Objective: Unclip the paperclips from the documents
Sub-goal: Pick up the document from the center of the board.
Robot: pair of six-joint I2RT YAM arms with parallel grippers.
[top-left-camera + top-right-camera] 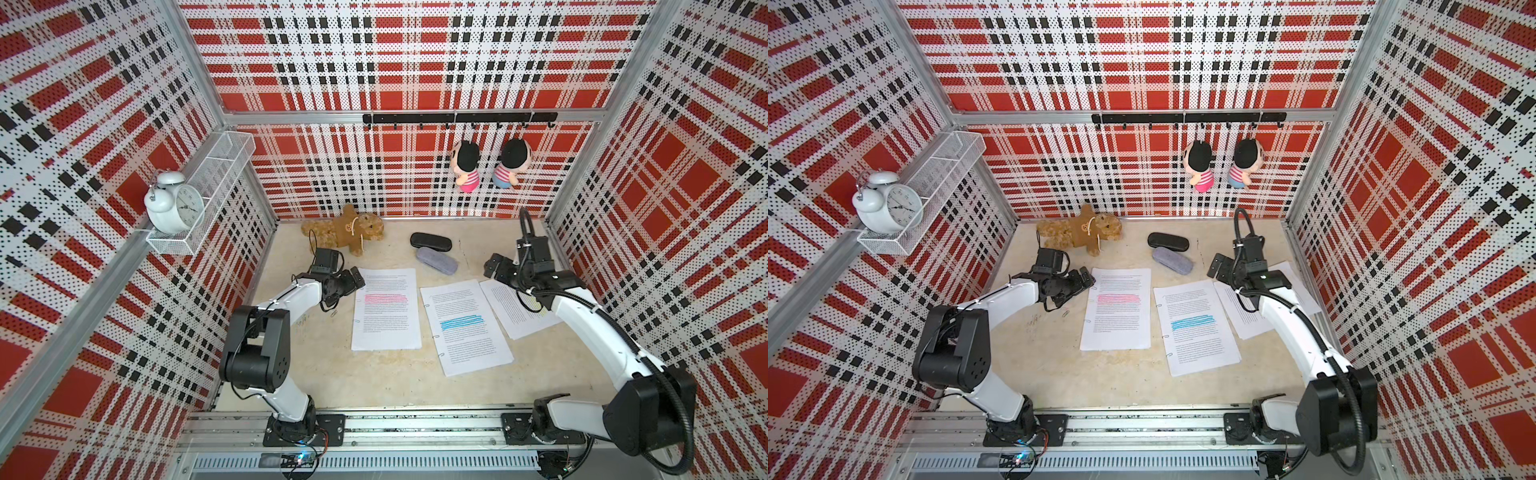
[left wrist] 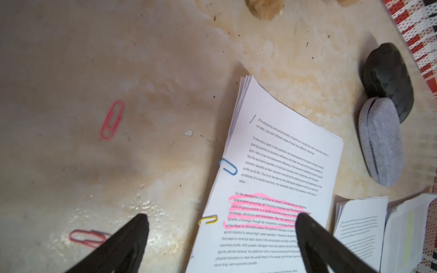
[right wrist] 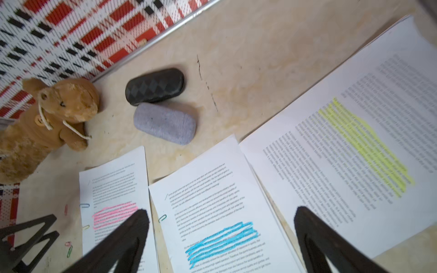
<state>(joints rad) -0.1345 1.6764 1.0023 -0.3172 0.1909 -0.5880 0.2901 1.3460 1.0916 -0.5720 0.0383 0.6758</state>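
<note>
Three documents lie side by side: pink-highlighted point(image 1: 386, 309), blue-highlighted point(image 1: 463, 326) and yellow-highlighted point(image 1: 509, 309), the last partly under my right arm. A blue paperclip point(image 2: 228, 166) and a yellow paperclip point(image 2: 208, 219) sit on the pink document's point(image 2: 272, 165) edge. A green paperclip point(image 3: 162, 218) sits on the blue document's point(image 3: 212, 201) edge. Two pink paperclips point(image 2: 111, 120) point(image 2: 86, 238) lie loose on the table. My left gripper point(image 2: 221, 217) is open at the pink document's far left corner, straddling the yellow clip. My right gripper point(image 3: 220, 211) hangs open and empty above the yellow document's far corner.
A teddy bear point(image 1: 345, 232) lies by the back wall. A black glasses case point(image 1: 430, 241) and a grey one point(image 1: 436, 259) lie beyond the documents. An alarm clock point(image 1: 176, 203) stands in a wire shelf on the left wall. Two dolls point(image 1: 465, 164) hang at the back.
</note>
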